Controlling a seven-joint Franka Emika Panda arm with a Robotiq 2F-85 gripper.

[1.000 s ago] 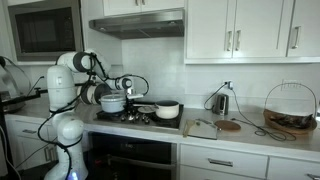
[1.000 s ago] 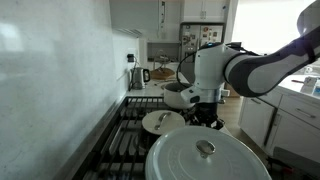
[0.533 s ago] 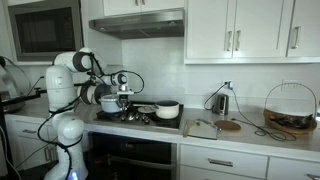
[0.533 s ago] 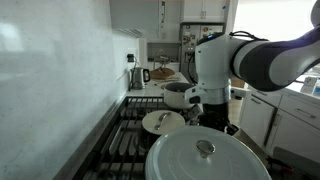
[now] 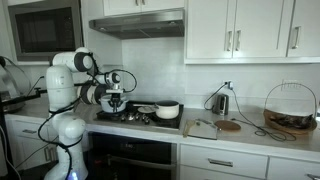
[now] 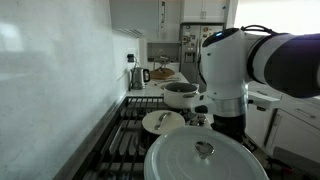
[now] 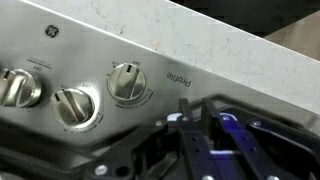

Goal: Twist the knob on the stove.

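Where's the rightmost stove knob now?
The knob sits left of centre in the wrist view, on the steel panel, right of two other knobs.

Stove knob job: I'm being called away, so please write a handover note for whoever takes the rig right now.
Gripper: nearly shut, most likely on something; what it holds is unclear in the wrist view.
It hangs over the burners of the stove, apart from the nearest knob, which is untouched.
Not yet done: the approach.
Left: close on a knob and twist it.
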